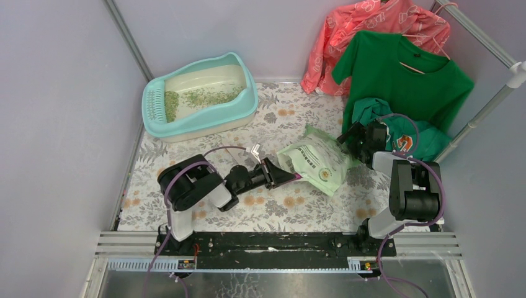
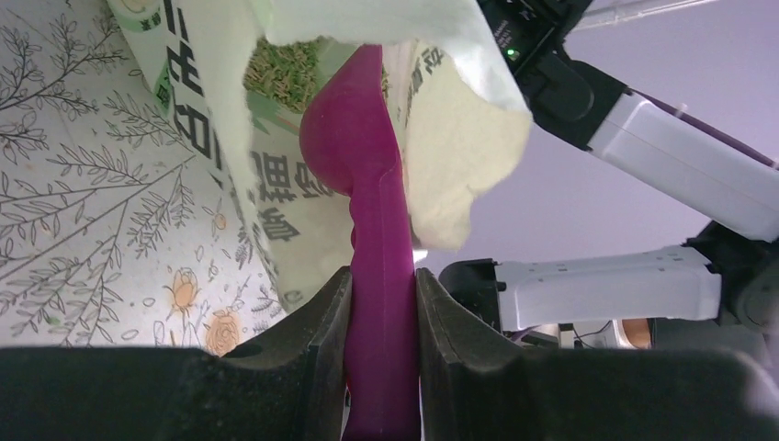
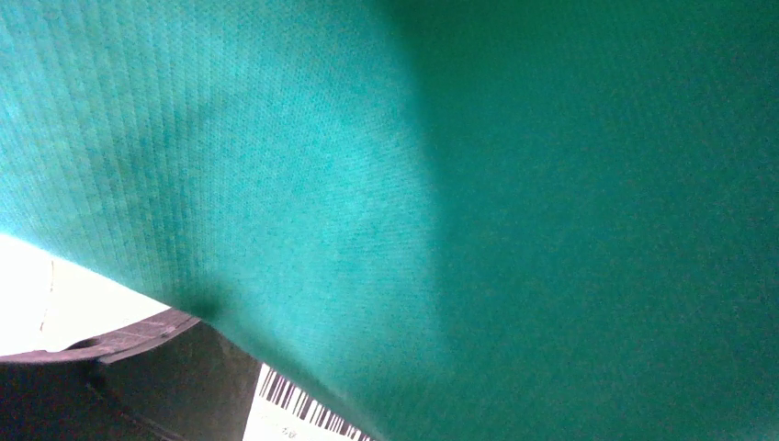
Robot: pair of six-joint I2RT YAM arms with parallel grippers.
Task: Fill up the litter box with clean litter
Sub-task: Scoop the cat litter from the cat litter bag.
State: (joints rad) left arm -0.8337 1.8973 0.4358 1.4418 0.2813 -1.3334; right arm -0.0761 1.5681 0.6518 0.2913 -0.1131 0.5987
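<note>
The turquoise-rimmed litter box (image 1: pixel 250 102) stands at the back left, with a thin layer of clean litter (image 1: pixel 208 96) in its cream basin. My left gripper (image 1: pixel 277 174) (image 2: pixel 381 276) is shut on the handle of a purple scoop (image 2: pixel 354 138), whose bowl is pushed into the mouth of the light green bag (image 1: pixel 316 160) (image 2: pixel 276 202). Greenish litter (image 2: pixel 289 73) shows inside the bag. My right gripper (image 1: pixel 352 138) stands open at the bag's far right end, against teal cloth (image 3: pixel 459 184). Only one of its fingers (image 3: pixel 156 367) shows, beside the bag's barcode (image 3: pixel 294 404).
A green T-shirt (image 1: pixel 403 74) and a coral garment (image 1: pixel 372 31) hang at the back right on a rack (image 1: pixel 490 105). Teal clothing (image 1: pixel 422 139) is heaped beside the right arm. A flowered cloth (image 1: pixel 273 205) covers the table. Grey walls close in both sides.
</note>
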